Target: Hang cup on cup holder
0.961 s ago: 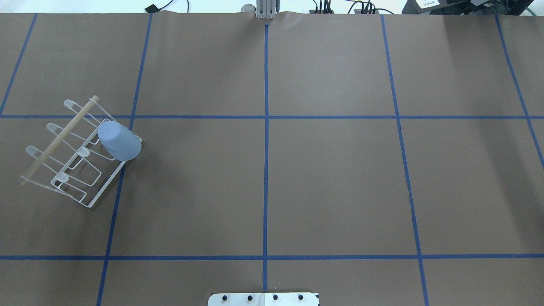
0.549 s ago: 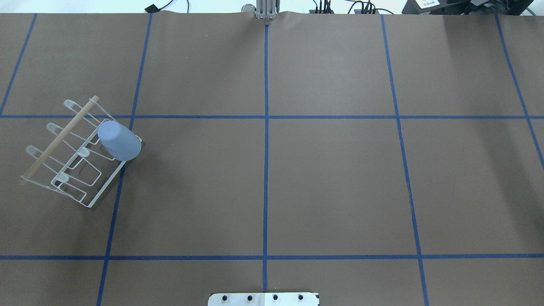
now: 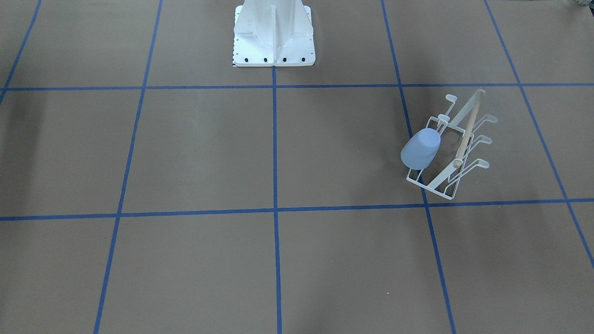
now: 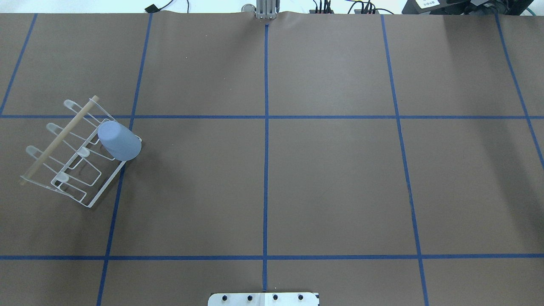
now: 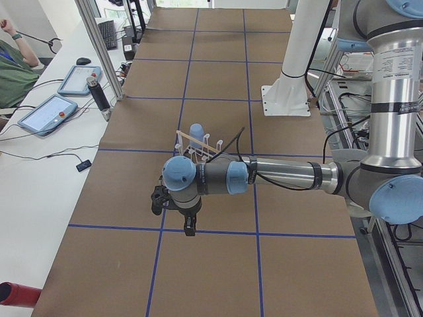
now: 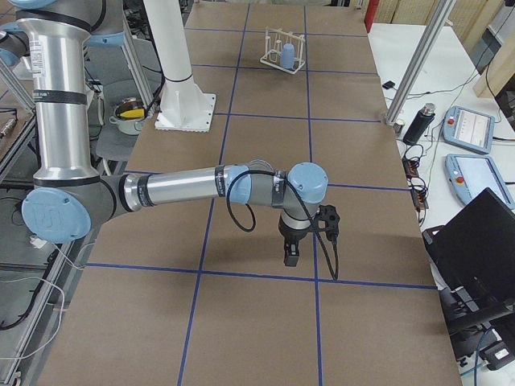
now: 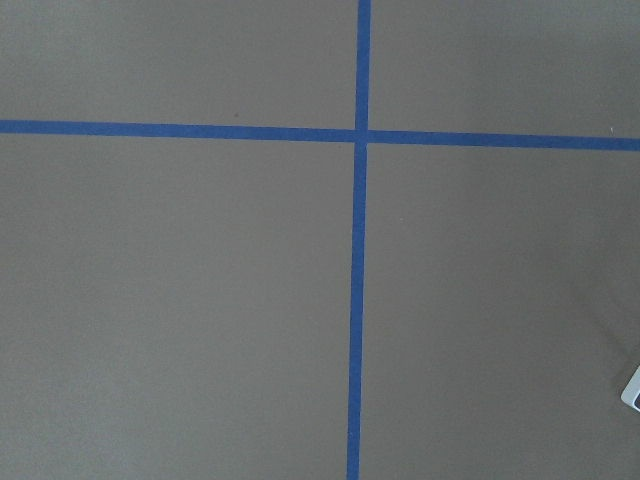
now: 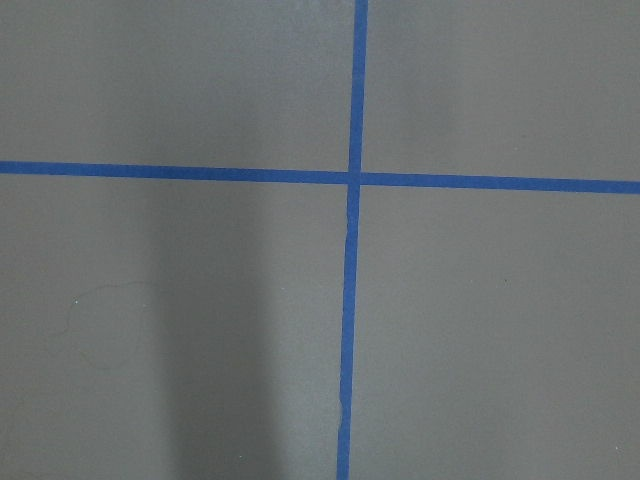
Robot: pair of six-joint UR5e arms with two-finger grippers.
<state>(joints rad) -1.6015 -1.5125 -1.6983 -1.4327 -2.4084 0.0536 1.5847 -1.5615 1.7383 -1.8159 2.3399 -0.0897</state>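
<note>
The blue cup (image 4: 119, 141) hangs tipped on the white cup holder (image 4: 59, 138); I cannot tell if the left end effector (image 5: 190, 229) or right end effector (image 6: 290, 256) is clenched or released.

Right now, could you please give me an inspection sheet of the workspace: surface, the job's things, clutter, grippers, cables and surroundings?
Surface: brown table cover with a blue tape grid, lying flat.
Job's things: the cup sits upside down, tilted, over a prong of the cup holder, on the robot's left side.
Clutter: nothing seen; only the white pedestal also stands on the table.
Grippers: left gripper and right gripper hang over bare table, away from the cup holder; open or shut cannot be told.
Cables: black cables at the far table edge.
Surroundings: side table with tablets; an operator beside it.
</note>
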